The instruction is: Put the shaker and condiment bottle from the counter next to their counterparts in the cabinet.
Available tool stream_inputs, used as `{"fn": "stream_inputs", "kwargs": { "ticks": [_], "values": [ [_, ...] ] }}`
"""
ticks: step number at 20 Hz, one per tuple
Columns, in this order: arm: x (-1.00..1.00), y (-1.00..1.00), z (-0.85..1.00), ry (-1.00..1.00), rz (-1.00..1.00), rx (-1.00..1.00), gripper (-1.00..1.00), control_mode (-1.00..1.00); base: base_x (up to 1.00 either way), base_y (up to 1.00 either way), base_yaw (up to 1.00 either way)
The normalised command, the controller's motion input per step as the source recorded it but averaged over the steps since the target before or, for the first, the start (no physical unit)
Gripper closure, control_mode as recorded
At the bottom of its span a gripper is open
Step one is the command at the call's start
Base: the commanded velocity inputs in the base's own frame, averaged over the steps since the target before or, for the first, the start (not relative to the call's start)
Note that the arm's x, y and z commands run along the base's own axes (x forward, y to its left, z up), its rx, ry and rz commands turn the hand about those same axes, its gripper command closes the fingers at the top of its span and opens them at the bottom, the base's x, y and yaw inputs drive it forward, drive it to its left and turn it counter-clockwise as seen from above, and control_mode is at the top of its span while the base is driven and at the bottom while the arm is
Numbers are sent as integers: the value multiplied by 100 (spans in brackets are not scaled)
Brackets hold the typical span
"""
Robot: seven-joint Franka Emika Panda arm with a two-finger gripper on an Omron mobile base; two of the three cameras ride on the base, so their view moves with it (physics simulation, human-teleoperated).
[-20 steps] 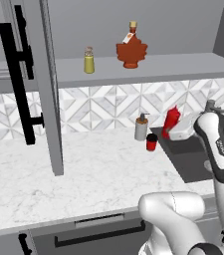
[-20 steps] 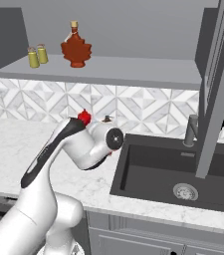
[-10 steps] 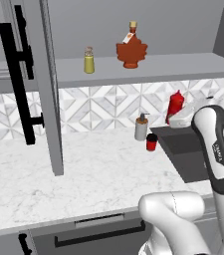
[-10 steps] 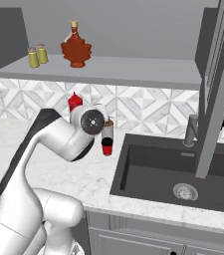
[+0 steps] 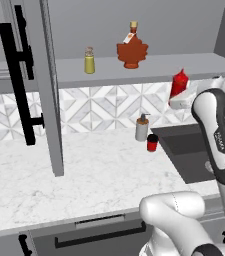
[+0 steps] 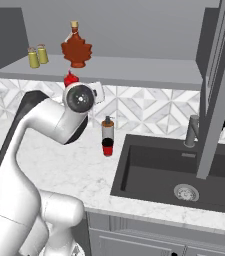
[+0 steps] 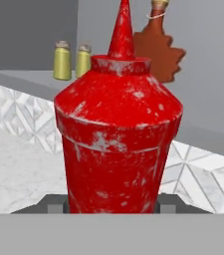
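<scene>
Condiment bottle [image 7: 117, 129] gripped in the gripper [image 5: 181, 100], fingers closed on its base, held upright in the air just below the cabinet shelf [image 5: 184, 67] front edge. Risks, as I judge them: clipping that shelf edge on the lift, or knocking the maple-leaf bottle [image 5: 132, 48] when setting down beside it. Count: two shakers [image 6: 37, 56] side by side at the shelf's left end, one maple-leaf bottle, one condiment bottle; on the desk [image 5: 84, 175], one soap pump [image 5: 142, 128], one red cup [image 5: 152, 142].

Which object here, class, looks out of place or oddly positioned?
The condiment bottle is off the counter, held upright in the gripper near shelf height. Two shakers and the maple-leaf bottle stand upright on the shelf. Nothing is spilled or tipped.
</scene>
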Motion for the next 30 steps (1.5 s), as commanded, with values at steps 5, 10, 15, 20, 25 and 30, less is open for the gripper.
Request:
{"fn": "stream_inputs", "kwargs": {
  "ticks": [5,10,15,20,25,30],
  "values": [
    [21,0,31,0,-11,0,100,-100,0,0,0],
    [30,0,32,0,-8,0,100,-100,0,0,0],
    [35,0,34,0,-4,2,100,-100,0,0,0],
    [44,0,17,0,-7,7,100,-100,0,0,0],
    [62,0,3,0,-7,6,100,-100,0,0,0],
    [56,1,-4,0,-7,6,100,-100,0,0,0]
  ]
}}
